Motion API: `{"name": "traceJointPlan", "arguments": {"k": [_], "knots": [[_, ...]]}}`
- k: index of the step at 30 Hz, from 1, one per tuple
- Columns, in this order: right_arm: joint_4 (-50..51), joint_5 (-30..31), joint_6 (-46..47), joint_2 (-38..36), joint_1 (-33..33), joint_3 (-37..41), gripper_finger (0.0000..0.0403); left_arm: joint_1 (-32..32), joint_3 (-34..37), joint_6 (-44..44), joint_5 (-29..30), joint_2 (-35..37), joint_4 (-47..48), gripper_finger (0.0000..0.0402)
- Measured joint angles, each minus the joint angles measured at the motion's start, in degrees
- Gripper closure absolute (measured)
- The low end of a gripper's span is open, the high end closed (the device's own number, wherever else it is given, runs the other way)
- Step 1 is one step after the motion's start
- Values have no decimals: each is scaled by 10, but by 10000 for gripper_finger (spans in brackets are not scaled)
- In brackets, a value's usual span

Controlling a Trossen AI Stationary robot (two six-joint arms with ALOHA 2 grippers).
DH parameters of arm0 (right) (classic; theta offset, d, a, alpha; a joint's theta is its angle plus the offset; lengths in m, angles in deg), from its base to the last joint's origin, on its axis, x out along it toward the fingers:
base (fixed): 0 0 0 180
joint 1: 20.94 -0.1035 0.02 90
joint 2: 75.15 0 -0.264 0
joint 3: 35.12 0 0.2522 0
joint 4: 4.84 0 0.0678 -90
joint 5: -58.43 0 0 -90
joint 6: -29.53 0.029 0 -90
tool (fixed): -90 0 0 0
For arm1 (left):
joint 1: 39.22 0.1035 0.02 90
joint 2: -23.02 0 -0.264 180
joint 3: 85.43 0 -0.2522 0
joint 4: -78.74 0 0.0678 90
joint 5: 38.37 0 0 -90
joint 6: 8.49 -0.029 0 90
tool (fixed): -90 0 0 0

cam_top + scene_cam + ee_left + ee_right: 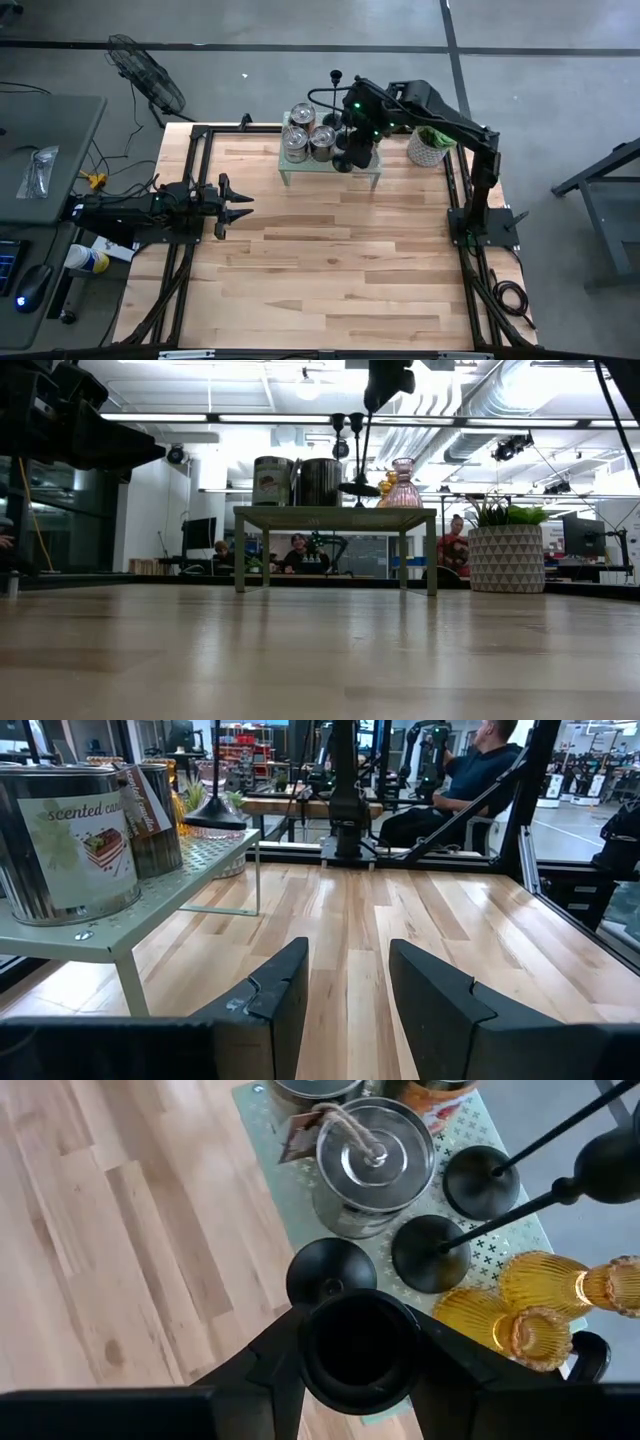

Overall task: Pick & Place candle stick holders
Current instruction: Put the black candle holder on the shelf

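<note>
Black slim-stemmed candle stick holder (332, 1280) hangs just above the pale green rack (331, 166); right hand (358, 1342) grips its top from above. Left hand (345, 995) waits open.

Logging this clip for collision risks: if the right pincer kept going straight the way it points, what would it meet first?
The right pincer points down over the pale green rack, closed on the top of a black candlestick. Its round base lies directly beneath, near the rack's edge. Going on would likely press that base onto the rack; the remaining gap is unclear.
</note>
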Motion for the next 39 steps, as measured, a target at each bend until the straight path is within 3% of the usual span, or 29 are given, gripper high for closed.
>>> {"name": "traceJointPlan", "arguments": {"k": [39], "knots": [[16, -20, -64, 20, 44, 0, 266, 0, 0, 0, -1, 0, 1, 263]]}}
